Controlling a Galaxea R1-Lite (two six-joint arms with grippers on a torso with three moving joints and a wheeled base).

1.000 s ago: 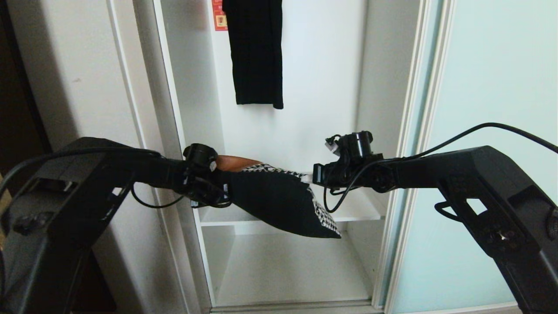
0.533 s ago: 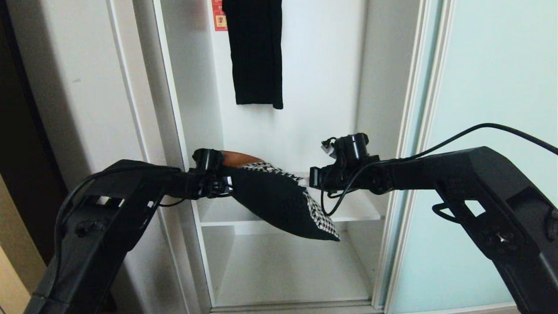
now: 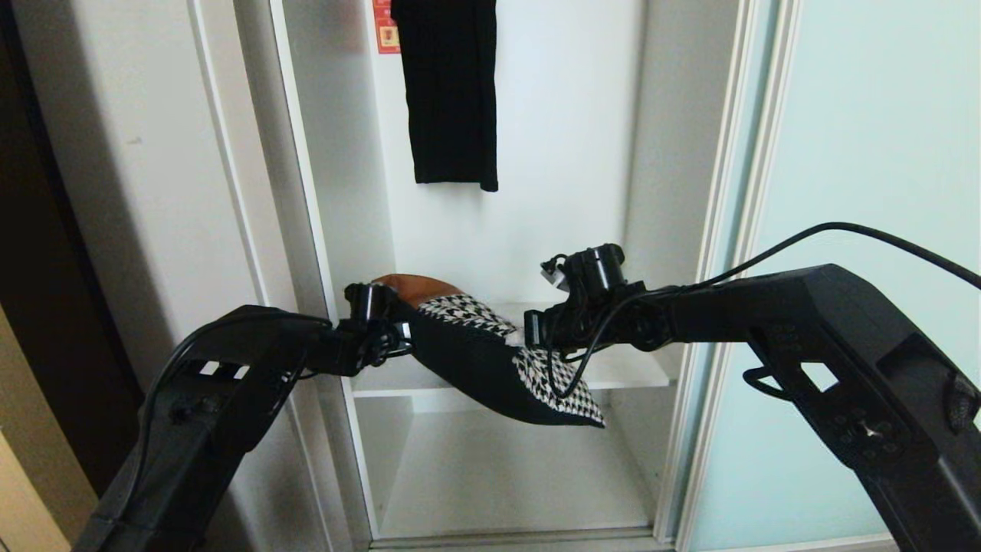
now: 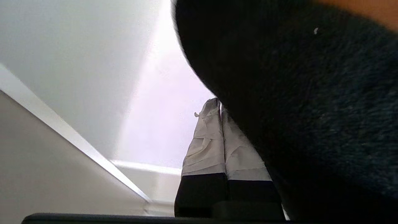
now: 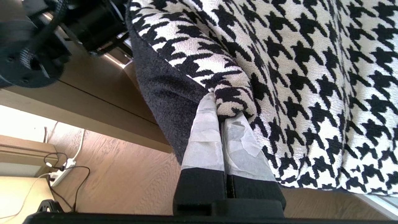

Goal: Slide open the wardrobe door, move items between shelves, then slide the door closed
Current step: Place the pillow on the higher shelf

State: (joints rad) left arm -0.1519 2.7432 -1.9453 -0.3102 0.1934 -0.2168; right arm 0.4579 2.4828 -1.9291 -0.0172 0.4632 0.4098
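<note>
The cushion (image 3: 490,360) hangs in the air between my two grippers, in front of the open wardrobe. Its black back faces me and the houndstooth front shows along the top and right end. The tan-orange patch is at its far left. My left gripper (image 3: 400,337) is shut on nothing beside the cushion's left edge, and the black back (image 4: 311,109) bulges beside the closed left gripper (image 4: 219,104). My right gripper (image 3: 530,336) is shut on the right edge, and in its wrist view the right gripper (image 5: 219,109) pinches a fold of houndstooth cushion (image 5: 311,77). The sliding wardrobe door (image 3: 866,230) stands slid to the right. A white shelf (image 3: 621,376) lies just behind the cushion, and a lower shelf (image 3: 506,483) lies beneath it.
A long black ribbed garment (image 3: 452,92) hangs at the back of the compartment beside a red sticker (image 3: 385,31). The white side panel (image 3: 153,153) bounds the opening on the left. The right wrist view shows wooden floor with a power strip and cables (image 5: 62,174).
My left arm has swung lower and its gripper has shifted right. The right gripper has moved left and a little down. The cushion has rolled, so more houndstooth shows at its right end.
</note>
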